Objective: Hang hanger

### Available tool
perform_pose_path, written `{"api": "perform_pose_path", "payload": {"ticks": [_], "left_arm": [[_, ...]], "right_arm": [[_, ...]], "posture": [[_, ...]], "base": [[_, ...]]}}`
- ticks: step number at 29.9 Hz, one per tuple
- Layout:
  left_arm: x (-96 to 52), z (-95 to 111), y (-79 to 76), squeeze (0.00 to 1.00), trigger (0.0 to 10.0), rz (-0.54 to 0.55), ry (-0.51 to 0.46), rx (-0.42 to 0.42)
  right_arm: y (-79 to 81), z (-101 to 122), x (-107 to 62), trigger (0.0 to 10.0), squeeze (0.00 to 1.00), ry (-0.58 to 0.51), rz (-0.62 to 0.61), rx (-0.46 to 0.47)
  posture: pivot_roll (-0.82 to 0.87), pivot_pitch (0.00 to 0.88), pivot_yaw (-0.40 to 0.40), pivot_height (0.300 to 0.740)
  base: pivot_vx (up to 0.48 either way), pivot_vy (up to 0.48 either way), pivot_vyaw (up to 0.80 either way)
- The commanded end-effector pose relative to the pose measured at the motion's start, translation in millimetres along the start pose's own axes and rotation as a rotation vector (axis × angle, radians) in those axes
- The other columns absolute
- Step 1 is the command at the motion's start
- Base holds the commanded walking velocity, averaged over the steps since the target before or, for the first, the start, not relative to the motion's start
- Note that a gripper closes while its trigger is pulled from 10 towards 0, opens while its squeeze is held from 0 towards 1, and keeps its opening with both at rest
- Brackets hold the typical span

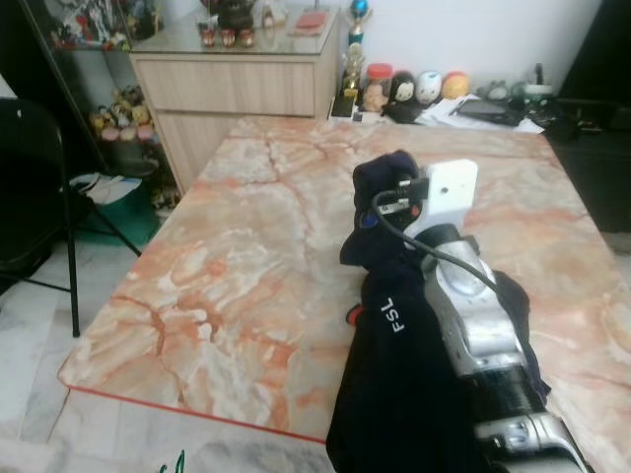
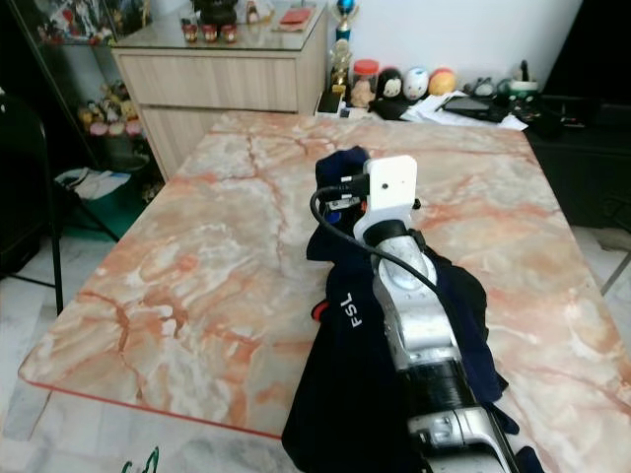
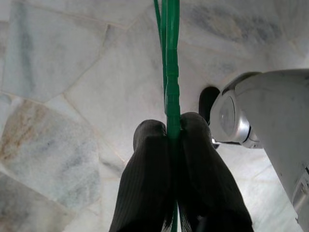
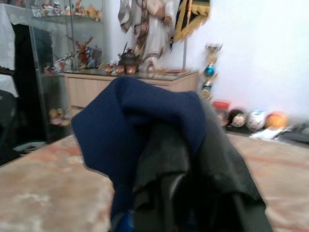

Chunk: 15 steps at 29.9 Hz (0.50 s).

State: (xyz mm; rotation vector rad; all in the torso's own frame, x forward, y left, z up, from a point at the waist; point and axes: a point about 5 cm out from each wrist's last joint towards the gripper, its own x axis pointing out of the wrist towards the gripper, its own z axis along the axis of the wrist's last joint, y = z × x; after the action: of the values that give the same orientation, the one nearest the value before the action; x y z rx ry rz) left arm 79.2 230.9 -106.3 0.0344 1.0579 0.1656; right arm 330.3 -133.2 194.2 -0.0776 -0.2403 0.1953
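Down off the near left corner of the marble table (image 1: pixel 246 256), the left gripper (image 3: pixel 173 145) has its fingers pinched tight on a thin green hanger (image 3: pixel 170 58), held low over the floor tiles. Over the table's near right part, the right gripper (image 4: pixel 178 193) lifts a navy garment (image 1: pixel 394 374); I judge it clamped on a bunch of cloth. Hanger and garment sit well apart, so the threading and hanging look not yet done.

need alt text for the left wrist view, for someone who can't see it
The left gripper is shut on a thin green hanger, which runs straight out past its two black fingers. Below is a pale marble floor.
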Motion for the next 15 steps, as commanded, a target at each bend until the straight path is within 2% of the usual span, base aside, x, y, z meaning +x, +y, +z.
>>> {"api": "perform_pose_path", "payload": {"ticks": [1,4,6,7,13,15], "left_arm": [[-0.3,-0.7,2.0,0.00,10.0,0.002,0.004,0.012],[-0.9,-1.8,3.6,0.00,10.0,-0.002,0.006,0.023],[-1.4,-3.3,3.7,0.00,10.0,-0.011,0.012,0.026],[-1.6,-3.8,3.9,0.00,10.0,-0.012,0.013,0.028],[-2.6,-6.4,5.3,0.00,10.0,-0.013,0.020,0.033],[-1.3,-3.7,2.5,0.00,10.0,-0.015,0.015,0.036]], "right_arm": [[0.4,8.1,-0.1,10.0,0.00,-0.008,0.006,-0.014],[-18.2,5.3,-28.3,10.0,0.00,0.029,-0.066,-0.059],[-24.5,-13.9,-54.7,10.0,0.00,0.136,-0.091,-0.076],[-25.4,-20.8,-62.4,10.0,0.00,0.166,-0.093,-0.075],[-29.3,-45.8,-91.3,10.0,0.00,0.305,-0.113,-0.084],[-26.1,-49.3,-97.3,10.0,0.00,0.340,-0.100,-0.073]], "posture": [[-0.10,0.000,0.035,0.740],[-0.11,0.000,0.032,0.740],[-0.11,0.000,0.028,0.740],[-0.11,0.000,0.029,0.740],[-0.11,0.000,0.031,0.740],[-0.11,0.000,0.031,0.740]], "base": [[0.000,0.000,0.00],[0.000,0.000,0.00],[0.000,0.000,0.00],[0.000,0.000,0.00],[0.000,0.000,0.00],[0.000,0.000,0.00]]}}
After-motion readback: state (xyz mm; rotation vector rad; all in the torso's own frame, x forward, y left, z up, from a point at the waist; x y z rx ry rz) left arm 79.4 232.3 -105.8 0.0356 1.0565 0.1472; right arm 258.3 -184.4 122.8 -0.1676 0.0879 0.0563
